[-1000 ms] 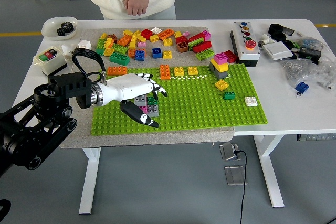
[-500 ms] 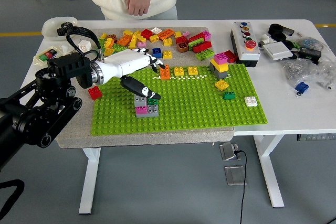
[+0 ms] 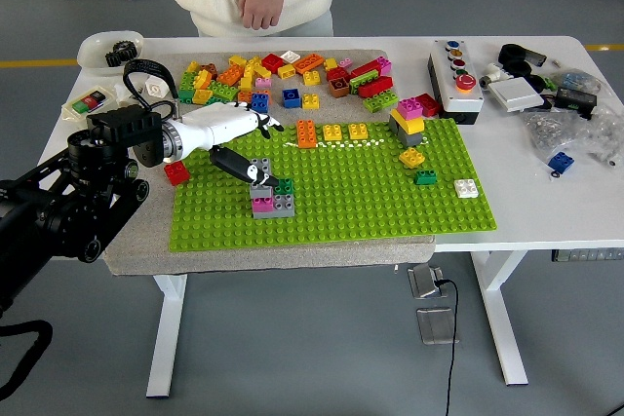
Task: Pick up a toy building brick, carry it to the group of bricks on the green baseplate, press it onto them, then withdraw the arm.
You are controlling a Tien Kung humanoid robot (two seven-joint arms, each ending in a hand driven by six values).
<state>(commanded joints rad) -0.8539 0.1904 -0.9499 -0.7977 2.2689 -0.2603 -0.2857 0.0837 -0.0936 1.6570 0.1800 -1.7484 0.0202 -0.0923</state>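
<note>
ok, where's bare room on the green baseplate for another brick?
Free: the green baseplate along its near edge, and its middle between the grey-pink brick stack and the white brick. Crowded: the far edge with the orange brick, and the loose brick pile beyond.

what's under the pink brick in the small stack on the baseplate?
A grey brick sits under the pink brick, on the green baseplate. A smaller grey brick tops it. The studs beneath are covered.

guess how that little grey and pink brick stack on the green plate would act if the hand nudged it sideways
The brick stack would probably hold, since it sits studded onto the green baseplate. It looks like rigid plastic, so it likely would not flex. It is a couple of layers tall, so a push near the top might pry bricks loose. The left hand is just beside it.
</note>
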